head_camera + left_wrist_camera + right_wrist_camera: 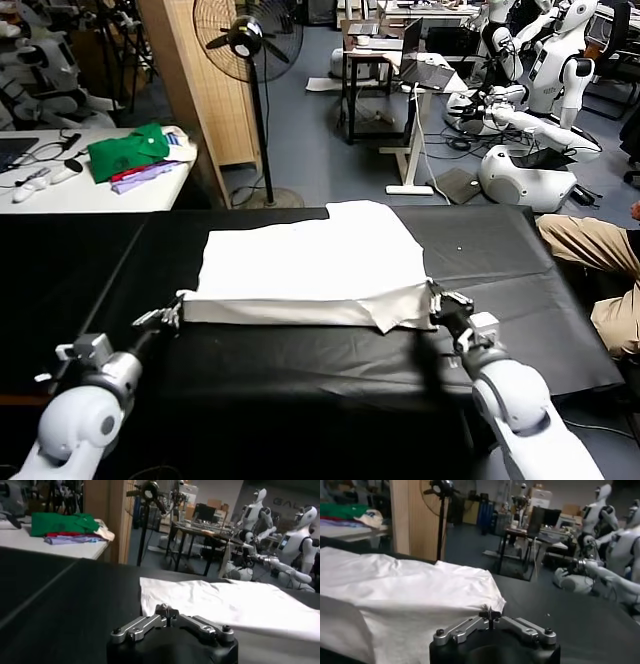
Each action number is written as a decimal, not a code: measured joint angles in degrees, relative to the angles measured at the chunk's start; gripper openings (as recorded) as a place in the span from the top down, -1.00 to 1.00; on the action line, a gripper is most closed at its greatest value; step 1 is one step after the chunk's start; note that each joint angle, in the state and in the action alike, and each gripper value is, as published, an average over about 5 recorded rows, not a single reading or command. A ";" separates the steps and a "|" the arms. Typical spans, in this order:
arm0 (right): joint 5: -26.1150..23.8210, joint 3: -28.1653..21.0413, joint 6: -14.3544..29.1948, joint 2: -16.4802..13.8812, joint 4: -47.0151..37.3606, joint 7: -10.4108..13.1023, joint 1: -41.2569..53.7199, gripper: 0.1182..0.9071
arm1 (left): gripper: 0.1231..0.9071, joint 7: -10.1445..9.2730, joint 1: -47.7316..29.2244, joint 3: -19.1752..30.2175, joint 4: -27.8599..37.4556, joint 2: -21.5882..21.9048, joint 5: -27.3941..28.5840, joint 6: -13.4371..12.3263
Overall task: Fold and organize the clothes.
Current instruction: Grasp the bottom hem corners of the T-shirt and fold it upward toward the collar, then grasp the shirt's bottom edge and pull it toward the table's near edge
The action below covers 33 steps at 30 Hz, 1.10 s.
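So the white T-shirt (310, 265) is lying partly folded on the black worktop (250, 370), roughly mid-table and reaching toward the far edge, with the near hem doubled over into a thick band. No lettering or logo is showing from this side.

The left gripper (160, 318) sits at the shirt's near-left corner, and the right gripper (445, 305) at the near-right corner. Both have their jaws fully clenched. In the right wrist view the right one looks pinched on the fabric edge. In the left wrist view the left one's tips sit just beside the cloth, and I honestly can't tell if it has any.

What worries me: if only one side really has cloth, lifting will drag the shirt crooked and the fold will skew. There's also a loose flap on the near-right that could flop open. The green garment (128, 150) on the white side table (60, 190) is well clear.
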 joint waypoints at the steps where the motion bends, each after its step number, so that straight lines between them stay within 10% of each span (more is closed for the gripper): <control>1: 0.01 -0.48 0.34 0.05 -0.96 -0.32 0.79 0.99 | 0.99 0.02 -0.81 0.62 0.88 0.21 0.37 -0.09; 9: 3.20 -0.74 -2.08 0.10 -2.34 -1.88 1.64 0.51 | 0.93 0.39 -6.16 4.25 6.65 0.54 2.91 0.11; 19: 8.74 4.45 -7.96 -1.71 7.91 -0.91 -6.90 -0.67 | -0.38 0.58 -6.41 4.52 6.87 0.73 3.18 0.54; 23: 9.09 5.70 -8.20 -1.14 9.21 -0.18 -9.46 -0.72 | -0.69 1.07 -4.58 3.63 5.66 0.75 2.38 1.09; 33: 10.18 5.75 -8.66 1.48 7.51 0.90 -10.52 -0.32 | -0.64 1.74 -1.35 2.42 5.78 0.66 -0.97 4.32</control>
